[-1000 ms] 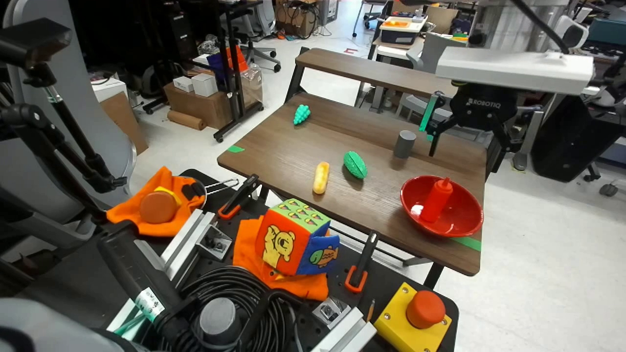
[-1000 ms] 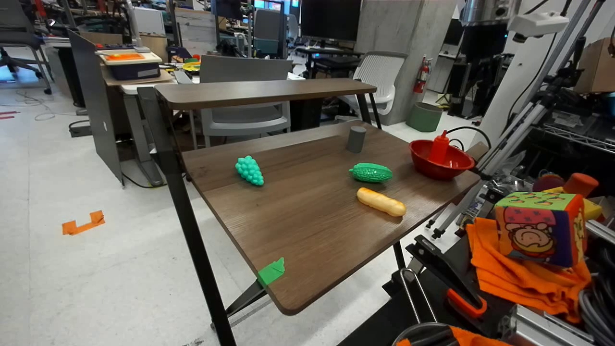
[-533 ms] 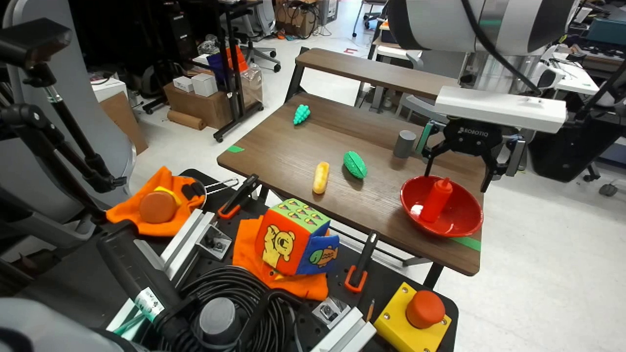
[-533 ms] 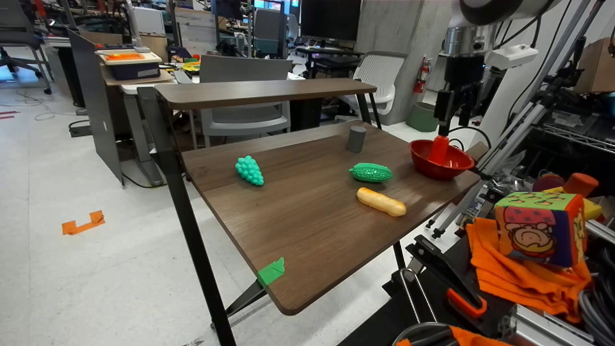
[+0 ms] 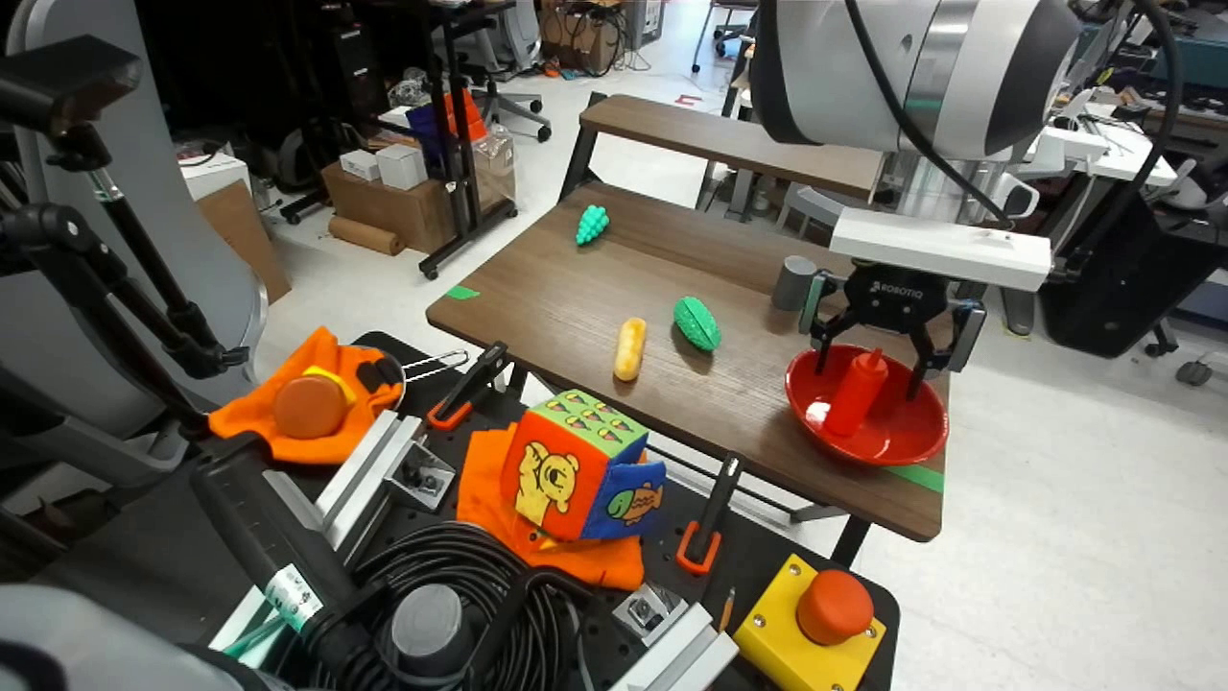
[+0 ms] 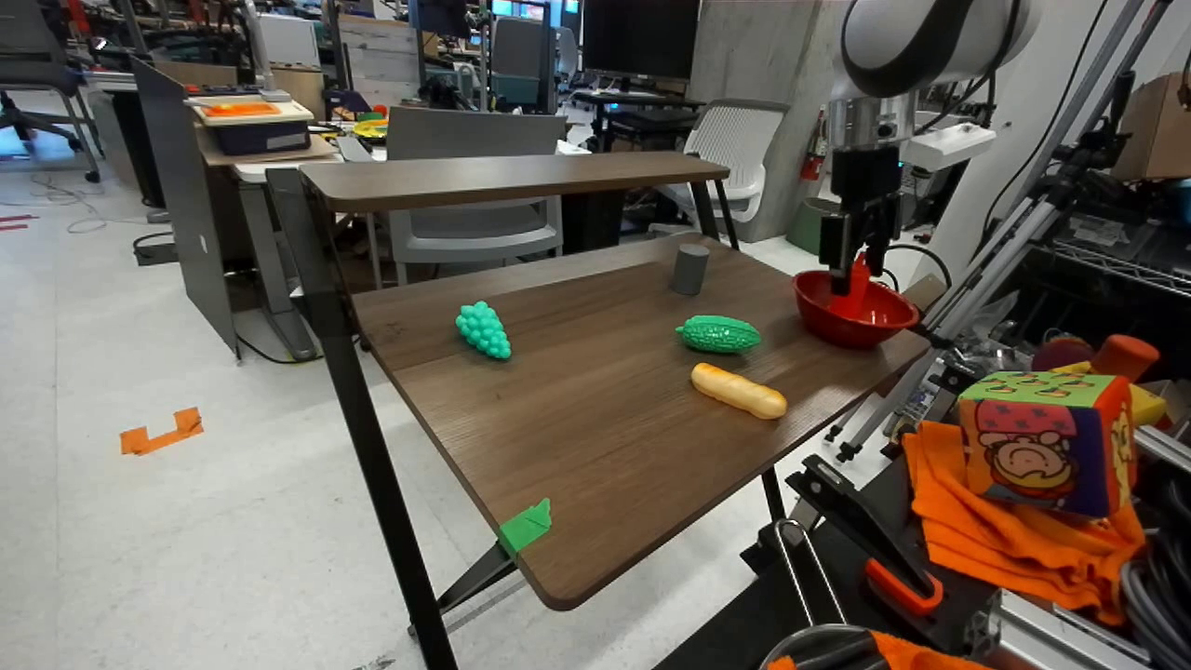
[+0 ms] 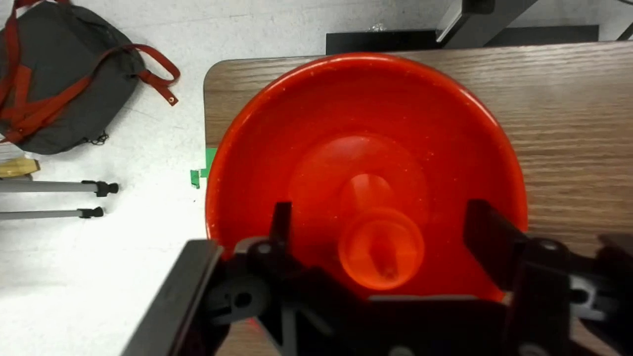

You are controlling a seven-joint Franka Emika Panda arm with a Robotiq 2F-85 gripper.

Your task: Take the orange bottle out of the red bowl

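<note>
Clearly, nothing is out so far. In an exterior view, nearest on the brown wood-grained table (image 5: 729,393) sits the bright red, round plastic bowl (image 5: 907,434), and my target, the small orange-red, cylindrical squeeze bottle (image 5: 857,395), is in it, nozzle up. I judge the approach nearly done; grip, lift and set-down remain. My black two-jawed end effector (image 5: 866,383) points down over the bowl, jaws spread wide, holding nothing; the wrist view shows the bottle between them, a gap on each side, though I cannot tell whether they reach below the rim. Above hangs the rounded white-and-black arm (image 5: 940,72). Farther off are the small grey cylinder-shaped cup (image 5: 793,281) and, at the far end, the teal, knobbly grape-like cluster (image 5: 592,225)
</note>
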